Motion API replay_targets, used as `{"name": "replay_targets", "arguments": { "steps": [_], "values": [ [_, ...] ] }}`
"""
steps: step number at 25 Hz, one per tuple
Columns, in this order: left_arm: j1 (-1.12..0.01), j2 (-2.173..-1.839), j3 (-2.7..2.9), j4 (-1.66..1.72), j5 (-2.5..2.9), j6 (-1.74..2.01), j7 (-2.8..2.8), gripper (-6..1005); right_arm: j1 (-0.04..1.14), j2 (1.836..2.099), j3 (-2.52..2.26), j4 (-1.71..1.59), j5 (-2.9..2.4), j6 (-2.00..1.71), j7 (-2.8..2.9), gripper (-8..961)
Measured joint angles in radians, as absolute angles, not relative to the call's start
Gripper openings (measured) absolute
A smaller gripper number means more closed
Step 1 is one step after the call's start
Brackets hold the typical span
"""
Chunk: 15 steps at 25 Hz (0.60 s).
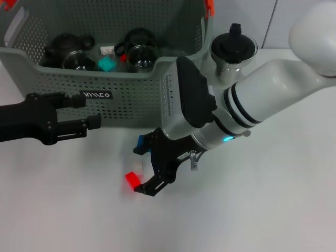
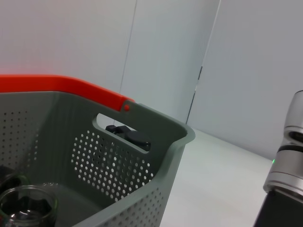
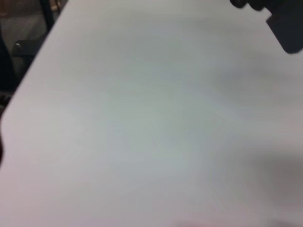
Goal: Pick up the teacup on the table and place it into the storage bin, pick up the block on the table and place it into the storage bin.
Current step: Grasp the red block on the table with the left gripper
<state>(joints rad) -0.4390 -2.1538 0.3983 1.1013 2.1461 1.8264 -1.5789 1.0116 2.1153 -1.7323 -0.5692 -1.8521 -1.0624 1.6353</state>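
Nearest the head camera looms the right arm, a thick white forearm running from the upper right down toward the middle of the table [image 1: 273, 210]; its black right gripper [image 1: 148, 169] hangs low over the white surface, just in front of the storage bin [image 1: 121, 94]; its jaws stand apart, one finger on each side of a small pale block [image 1: 138, 167]; nothing shows the block pinched yet, so I take the gripper to be spread around it rather than holding it; a red block [image 1: 131, 181] sits just beside the lower fingertip, and a blue block [image 1: 140, 142] peeks out by the upper one.

Inside the grey-green bin lie dark glassware, among it a glass cup [image 1: 140, 56], plus a teal block [image 1: 106, 64]; I judge the teacup step likely done, though which vessel is the teacup I cannot tell; no cup remains on the open tabletop; a glass teapot [image 1: 232, 52] with a black lid stands outside the bin at its right corner.

Block work appears to be what is left; blocks still lie on the table.

Off to the left, the left gripper [image 1: 84, 111] hovers before the bin's front wall, fingers parted and holding nothing; its wrist camera looks along the bin's rim.
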Motion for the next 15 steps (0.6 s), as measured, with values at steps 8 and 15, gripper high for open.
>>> {"name": "replay_targets", "arguments": {
  "steps": [8,15],
  "values": [
    [-0.441,-2.154,0.398,1.101,2.146,1.827,-1.578,705,0.996,2.106,-1.739,-0.567,-1.837,-0.982,1.708,943],
    [-0.443,-2.154,0.398,1.101,2.146,1.826,-1.578,705,0.991,2.103,-1.740,-0.541,-1.841,-0.878,1.811,944]
  ]
}}
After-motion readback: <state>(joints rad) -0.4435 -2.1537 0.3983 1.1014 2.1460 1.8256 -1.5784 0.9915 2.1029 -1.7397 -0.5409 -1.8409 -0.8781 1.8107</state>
